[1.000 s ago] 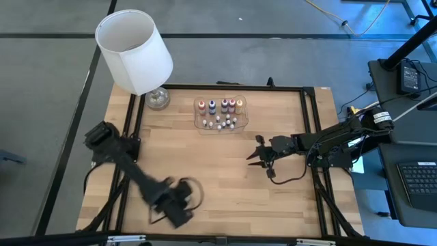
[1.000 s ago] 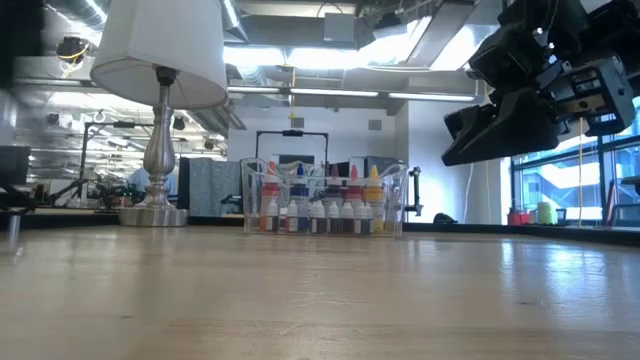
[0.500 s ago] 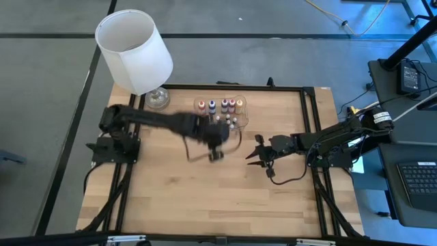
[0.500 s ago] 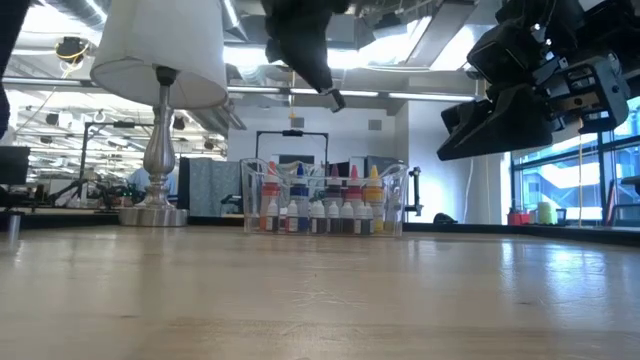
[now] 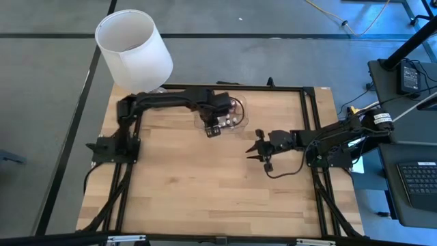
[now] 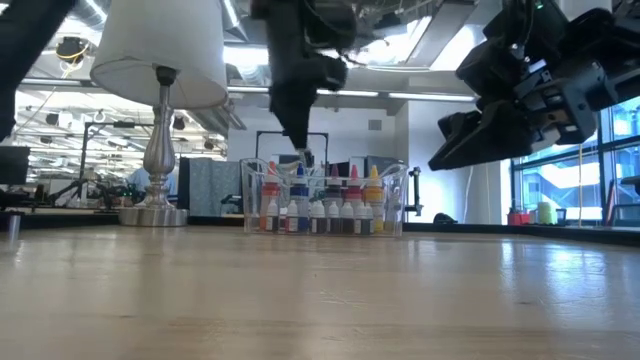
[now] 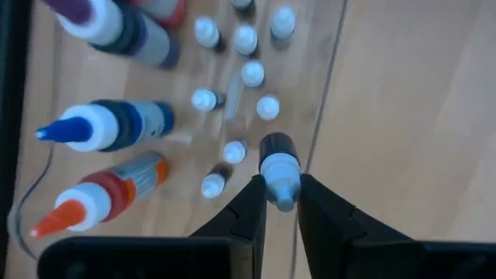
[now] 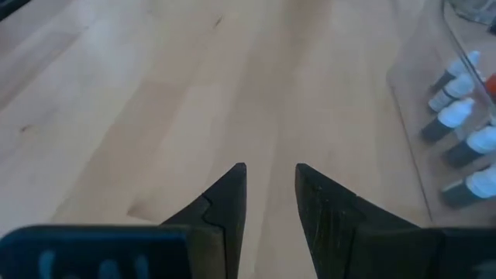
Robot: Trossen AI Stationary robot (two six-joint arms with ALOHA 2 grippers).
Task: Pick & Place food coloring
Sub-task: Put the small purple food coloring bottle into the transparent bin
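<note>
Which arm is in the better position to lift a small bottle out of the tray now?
The left. Its gripper is over the tray, fingers around a small white-capped bottle. The right gripper hovers over bare table, open, beside the tray.

The table [image 5: 205, 184] was a pale wooden top inside a black frame. At its far edge a clear tray [image 5: 236, 106] sat on the wood, and a lamp [image 5: 134, 51] stood on the far left corner, well apart from it.

Two dark jointed arms [image 5: 171, 101]; black cables trailing; tapered black jaws.
</note>
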